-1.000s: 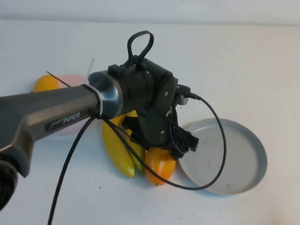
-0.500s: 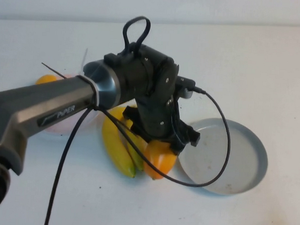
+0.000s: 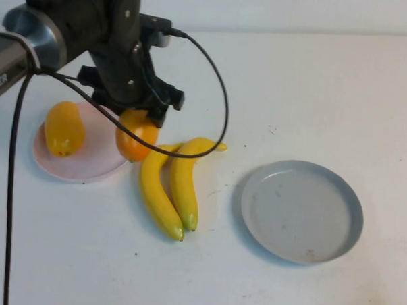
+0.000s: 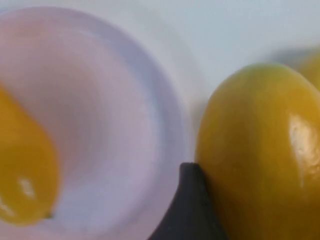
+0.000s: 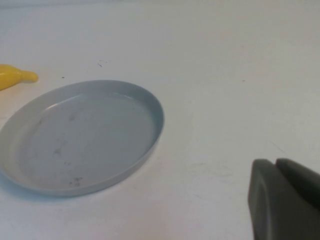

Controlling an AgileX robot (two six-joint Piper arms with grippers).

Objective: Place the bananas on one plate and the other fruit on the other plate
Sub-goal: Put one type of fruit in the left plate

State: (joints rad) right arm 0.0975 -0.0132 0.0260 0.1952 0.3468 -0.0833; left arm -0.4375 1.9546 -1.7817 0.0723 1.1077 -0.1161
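High view: left gripper (image 3: 139,119) clamps one mango (image 3: 135,136) over the pink plate's (image 3: 88,171) three-o'clock rim — second mango (image 3: 63,127) lies at nine; two bananas (image 3: 169,185) side by side between plates; grey plate (image 3: 302,211) bare, white table (image 3: 314,90) open around it; right gripper (image 5: 285,200) closed — beside the grey plate.

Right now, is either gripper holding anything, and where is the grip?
The left gripper holds a mango by its upper end, at the pink plate's edge. The right gripper, shut, holds nothing.
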